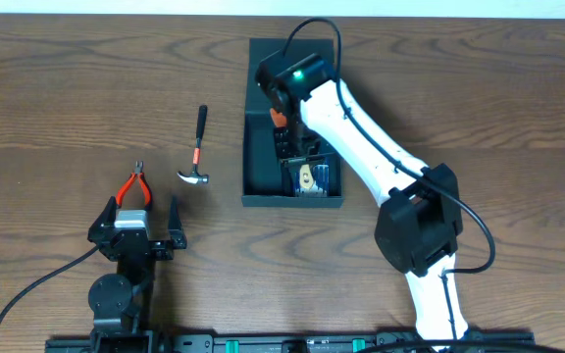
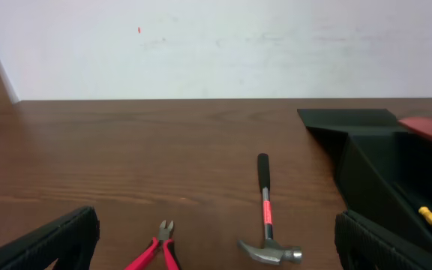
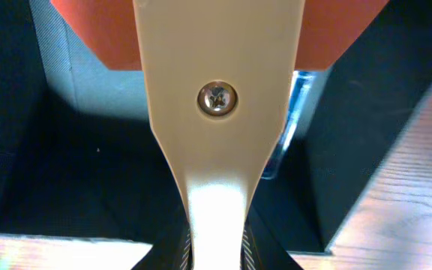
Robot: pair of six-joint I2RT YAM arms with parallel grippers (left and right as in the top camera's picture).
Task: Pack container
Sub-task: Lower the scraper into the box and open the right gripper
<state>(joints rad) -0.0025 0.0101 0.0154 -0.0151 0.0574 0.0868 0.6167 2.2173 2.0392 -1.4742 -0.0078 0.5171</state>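
Left gripper (image 1: 142, 207) at near edge of table (image 1: 57, 108), jaws spread wide, holding nothing. Red-handled pliers (image 1: 135, 186) just ahead of its fingertips. Hammer (image 1: 196, 157) next right, head toward near edge, black grip pointing away. Container (image 1: 256, 147) right of hammer, apart from it, lid flap (image 2: 347, 118) open at far end, blue-black case (image 1: 312, 178) inside at near end. Right gripper (image 1: 277, 106) over container, jaws narrow, clamped on cream-handled tool (image 3: 216, 97) with orange-red end.
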